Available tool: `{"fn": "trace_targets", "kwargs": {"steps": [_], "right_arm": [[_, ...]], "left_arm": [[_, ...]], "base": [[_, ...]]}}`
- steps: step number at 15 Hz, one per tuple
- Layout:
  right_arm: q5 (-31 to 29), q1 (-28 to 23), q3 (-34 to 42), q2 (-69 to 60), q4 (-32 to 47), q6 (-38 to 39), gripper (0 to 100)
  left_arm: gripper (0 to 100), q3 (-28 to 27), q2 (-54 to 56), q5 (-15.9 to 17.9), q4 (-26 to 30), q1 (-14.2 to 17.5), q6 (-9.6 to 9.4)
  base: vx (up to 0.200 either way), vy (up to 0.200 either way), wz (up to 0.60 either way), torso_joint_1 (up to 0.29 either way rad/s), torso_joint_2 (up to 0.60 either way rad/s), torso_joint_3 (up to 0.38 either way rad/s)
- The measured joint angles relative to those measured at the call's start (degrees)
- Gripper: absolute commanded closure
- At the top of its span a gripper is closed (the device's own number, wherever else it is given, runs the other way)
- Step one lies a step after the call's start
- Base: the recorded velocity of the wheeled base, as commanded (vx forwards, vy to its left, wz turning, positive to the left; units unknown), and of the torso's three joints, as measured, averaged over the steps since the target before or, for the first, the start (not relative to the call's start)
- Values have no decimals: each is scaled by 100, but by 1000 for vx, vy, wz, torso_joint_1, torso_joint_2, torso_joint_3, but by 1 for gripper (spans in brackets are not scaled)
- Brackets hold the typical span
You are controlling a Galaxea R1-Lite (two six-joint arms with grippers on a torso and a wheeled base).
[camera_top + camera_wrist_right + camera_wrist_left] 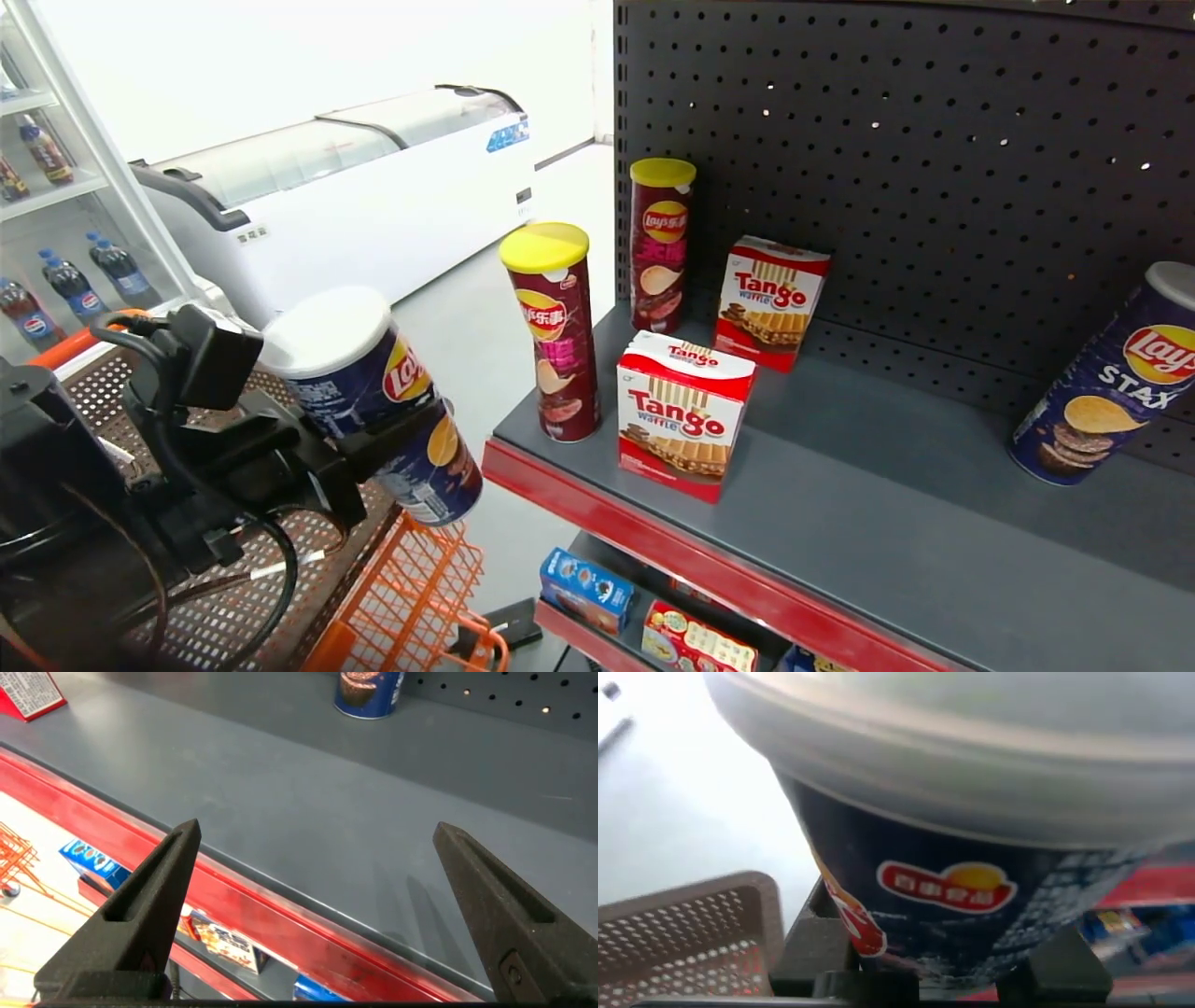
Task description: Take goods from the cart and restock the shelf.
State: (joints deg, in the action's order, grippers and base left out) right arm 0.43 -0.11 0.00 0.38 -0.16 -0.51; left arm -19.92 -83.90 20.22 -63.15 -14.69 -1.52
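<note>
L gripper (397, 437) is clamped on a blue can (415, 387) w/ white lid. Its fingers (814, 952) press opposite sides of the lower body. The lid end sits above them and the can is tilted. The cart (411, 579) lies right under the fingers, its orange mesh below the can's base. In the L wrist view the can (952, 905) sits between both fingers, w/ a brown perforated cart panel (682, 924) just beside one finger.

R gripper (322, 905) has its fingers (149, 905) spread wide, nothing between them. Grey shelf (327, 793) and its red lip (280, 896) lie beneath and between the fingers. A 2nd blue can (369, 693) stands well beyond the fingertips, near the pegboard (934, 140).

Also on the shelf, well apart from either gripper's fingers: 2 maroon cans (555, 336) w/ yellow lids and 2 wafer boxes (681, 415), all upright. One of each is near the front edge and one of each is at the back. Lower shelf packs (89, 859) show under the red lip, below the R fingers.
</note>
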Motion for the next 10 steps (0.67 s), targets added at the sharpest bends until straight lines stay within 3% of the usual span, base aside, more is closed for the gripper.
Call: {"fn": "trace_targets", "kwargs": {"steps": [1, 6, 9, 10], "right_arm": [[0, 0, 0, -2, 0, 0, 0], [4, 0, 0, -2, 0, -2, 0], [9, 0, 0, 0, 0, -6, 0], [9, 1, 0, -2, 0, -6, 0]], "left_arm": [[100, -102, 126, 27, 347, -127, 2], [100, -276, 355, 251, 436, -862, -13], [100, -299, 435, 424, 549, -1119, -24], [100, -297, 507, 497, 811, -1154, -24]], "base": [[0, 0, 0, 0, 0, 0], [0, 0, 0, 0, 0, 0], [0, 0, 0, 0, 0, 0], [0, 0, 0, 0, 0, 0]]}}
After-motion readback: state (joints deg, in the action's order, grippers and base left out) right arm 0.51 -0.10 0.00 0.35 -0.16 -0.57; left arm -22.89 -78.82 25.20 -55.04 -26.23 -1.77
